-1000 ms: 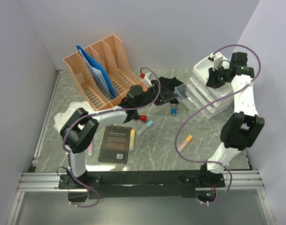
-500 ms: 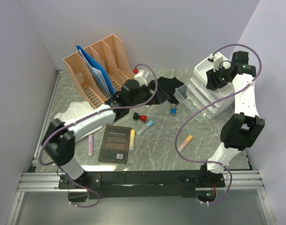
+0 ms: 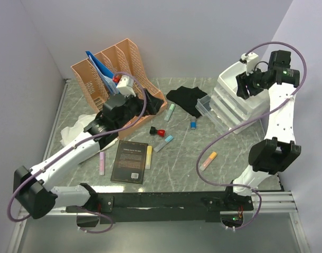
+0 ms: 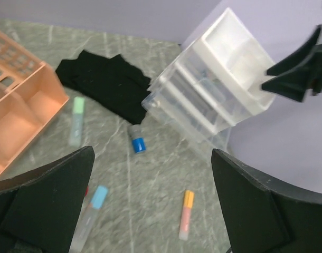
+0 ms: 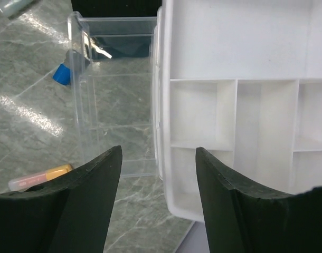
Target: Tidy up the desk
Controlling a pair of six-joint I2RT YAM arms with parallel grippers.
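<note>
marbled surface (image 3: 185, 150) is littered; left hand (image 4: 152, 158) and right hand (image 5: 158, 153) both gape empty, so straddle the orange marker (image 3: 208, 160) squarely across its barrel before closing.

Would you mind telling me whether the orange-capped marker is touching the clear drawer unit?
Apart. The left wrist view shows bare desk between the orange-capped marker and the clear drawer unit.
</note>
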